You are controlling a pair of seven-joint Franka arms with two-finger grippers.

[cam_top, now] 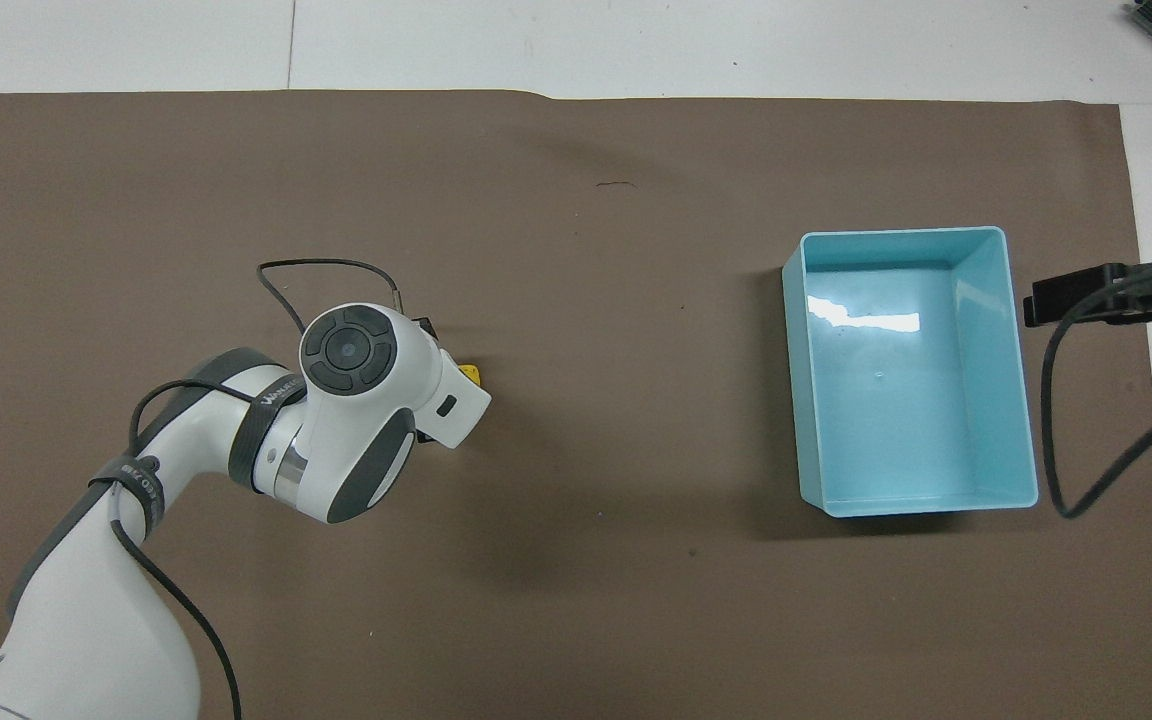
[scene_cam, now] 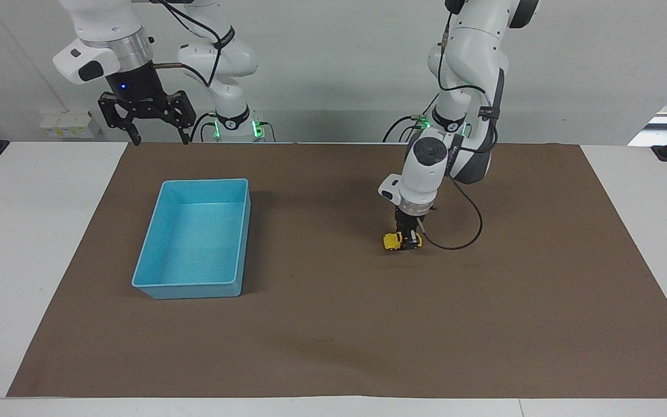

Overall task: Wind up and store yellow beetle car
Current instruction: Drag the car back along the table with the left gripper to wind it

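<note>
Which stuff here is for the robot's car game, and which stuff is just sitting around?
For the job:
- yellow beetle car, on the brown mat
- left pincer, shut on the car
- light blue bin, empty, toward the right arm's end

Just there:
- right pincer, open, waiting up over the mat's edge
- brown mat
</note>
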